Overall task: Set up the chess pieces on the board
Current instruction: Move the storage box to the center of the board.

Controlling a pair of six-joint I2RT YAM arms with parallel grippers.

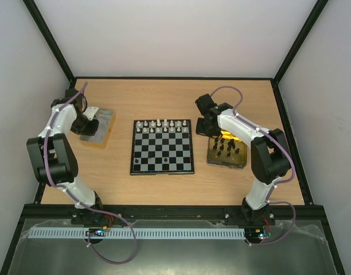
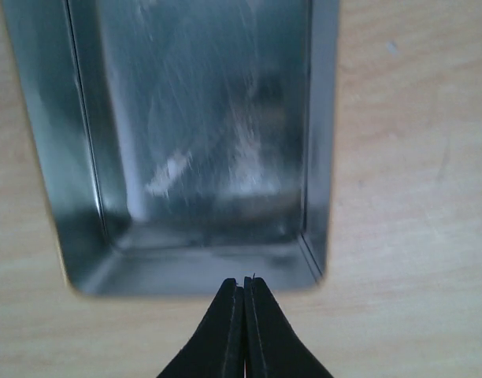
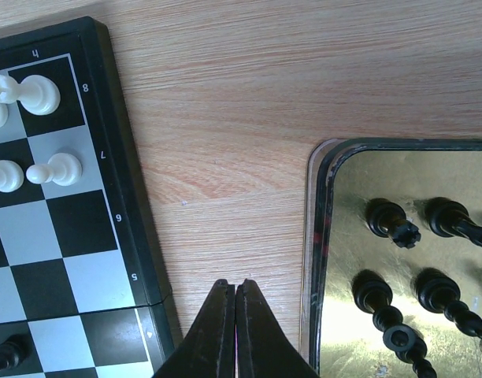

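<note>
Top external: board (image 1: 162, 147) central; white pieces (image 1: 162, 126) ranked on its far two rows. Black pieces (image 1: 226, 150) mostly in gold tray (image 1: 243, 165), right of board, just beside right gripper (image 1: 205, 130). Risk: arm sweeping over board topples white ranks.

Left wrist: left gripper (image 2: 243, 287) clenched, empty, over near rim of silver tray (image 2: 83, 173); no piece seen inside.

Right wrist: right gripper pinched shut, empty, above table (image 3: 225, 157) between board and gold tray. Black pieces crowded to its right; descending unopened likely knocks neighbours.
</note>
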